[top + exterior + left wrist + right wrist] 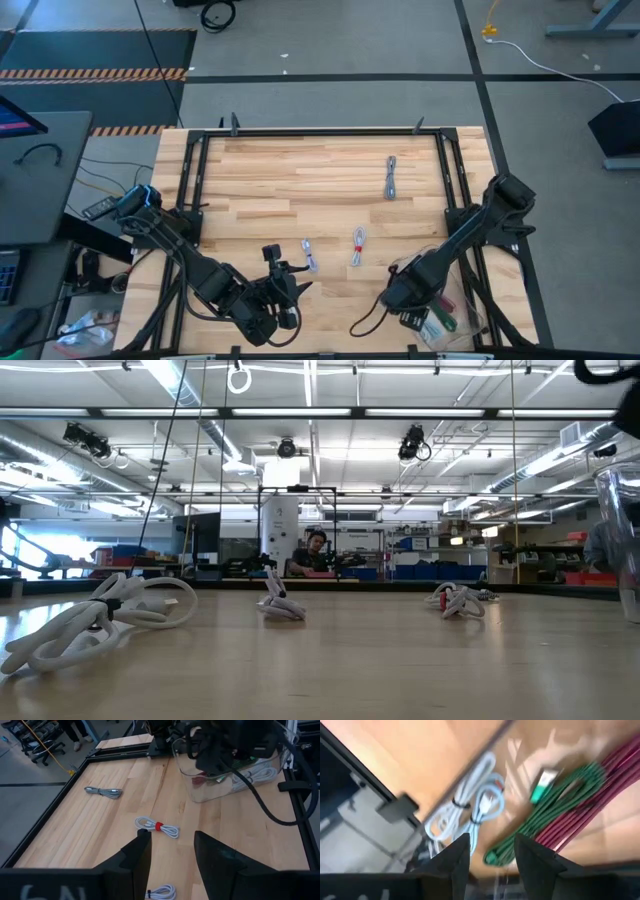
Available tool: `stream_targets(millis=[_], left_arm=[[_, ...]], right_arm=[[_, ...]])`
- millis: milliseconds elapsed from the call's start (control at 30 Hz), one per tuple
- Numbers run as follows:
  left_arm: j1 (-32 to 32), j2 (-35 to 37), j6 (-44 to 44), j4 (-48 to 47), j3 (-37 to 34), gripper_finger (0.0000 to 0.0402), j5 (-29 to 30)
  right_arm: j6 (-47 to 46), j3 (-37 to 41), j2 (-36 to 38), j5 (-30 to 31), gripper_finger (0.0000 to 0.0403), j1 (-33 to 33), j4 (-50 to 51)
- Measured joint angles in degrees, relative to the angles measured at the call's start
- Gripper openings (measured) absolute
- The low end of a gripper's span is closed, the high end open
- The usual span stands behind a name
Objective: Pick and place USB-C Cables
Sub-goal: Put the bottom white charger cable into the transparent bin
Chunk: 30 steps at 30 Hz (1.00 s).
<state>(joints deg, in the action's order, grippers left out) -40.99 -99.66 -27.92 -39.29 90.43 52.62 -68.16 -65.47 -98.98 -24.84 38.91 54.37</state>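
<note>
your right gripper (490, 851) hangs over the clear tray (478, 322) at the table's near right, fingers parted, holding nothing; a green cable (555, 802), a red cable (600, 795) and white cables (465, 805) lie in it. your left gripper (170, 852) waits near left, half open, empty. four cables remain on the table (300, 170): a grey cable (391, 177) far right, a red-tied cable (358, 244) and another cable (309, 255) nearer the middle, and a white cable near left.

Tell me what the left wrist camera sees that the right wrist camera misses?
Only the left wrist view shows the wooden table with a grey coiled cable and a white cable with a red tie, beside the clear plastic tray. Only the right wrist view shows the tray's contents close up: a green cable, a dark red cable, pale white cables. Both show open, empty fingers.
</note>
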Motion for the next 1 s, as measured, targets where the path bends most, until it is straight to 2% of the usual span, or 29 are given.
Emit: stream_targets(millis=[167,267,333,433,567,667,833,900,1000], left_arm=[[0.0,0.0,-0.01,-0.02,0.0,0.0155,0.0],[0.02,0.0,-0.35,-0.71,0.0,0.0155,0.02],[0.13,0.0,-3.47,-3.75,0.02,0.0155,-0.01],[0.28,-0.02,-14.66,-14.19,0.02,0.0155,-0.35],[0.31,-1.08,-36.64,-30.16,-0.05,0.0155,-4.06],[-0.32,-1.7,-50.82,-35.6,-2.34,0.0155,-7.28],[-1.73,-1.7,-66.69,-28.16,-12.22,0.0155,-9.03],[-2.17,-1.7,-70.75,-20.55,-17.06,0.0155,-9.68],[-2.65,-1.7,-72.39,-5.76,-24.55,0.0155,-11.15]], right_arm=[[-0.78,0.0,4.34,8.32,0.0159,-0.01,-0.4],[-2.94,-0.02,7.31,11.14,0.0159,-0.01,-1.35],[-3.84,-0.02,9.28,13.49,0.0159,0.01,-2.84],[-1.95,-0.02,12.51,19.21,0.016,0.55,-8.24],[6.12,-0.04,16.67,28.84,0.016,1.33,-18.35],[14.1,-0.11,19.44,34.53,0.016,1.65,-24.84],[24.35,-0.11,23.14,39.76,0.016,1.4,-28.45],[27.27,-0.11,24.21,41.29,0.016,1.31,-28.35],[30.79,-0.11,25.45,41.88,0.016,0.7,-28.01]])
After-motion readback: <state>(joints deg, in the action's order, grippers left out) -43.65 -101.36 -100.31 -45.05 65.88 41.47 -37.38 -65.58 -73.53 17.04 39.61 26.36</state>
